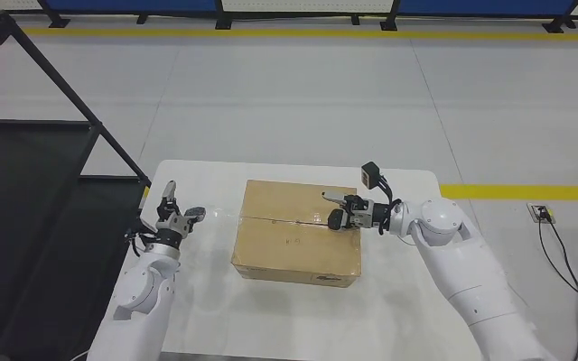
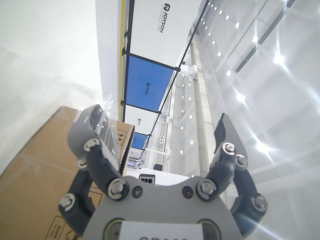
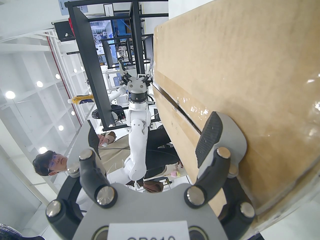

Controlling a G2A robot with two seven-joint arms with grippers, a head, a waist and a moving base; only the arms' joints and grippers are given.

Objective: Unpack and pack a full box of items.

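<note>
The box (image 1: pixel 298 244) sits closed at the centre of the tabletop (image 1: pixel 397 298). Its taped seam (image 1: pixel 289 219) runs across the lid from frame left to frame right, and this long axis is what the next move likely turns on.

The right gripper (image 1: pixel 336 208) is over the lid at the seam's right end. Its fingers (image 3: pixel 212 136) are spread wide and hold nothing, and in the right wrist view one pad lies on the cardboard just beside the slit.

The left gripper (image 1: pixel 182 202) is off the box, near its left edge and roughly in line with the seam. Its fingers (image 2: pixel 85 126) are also wide apart. Clear tape (image 2: pixel 107 126) clings to one of them, and in the top view a thin strand seems to stretch from it to the box.

The seam therefore lies between the two grippers. The right one is clearly nearer and already over the lid, while the left one would have to pull further toward frame left to strip the tape along the seam.
</note>
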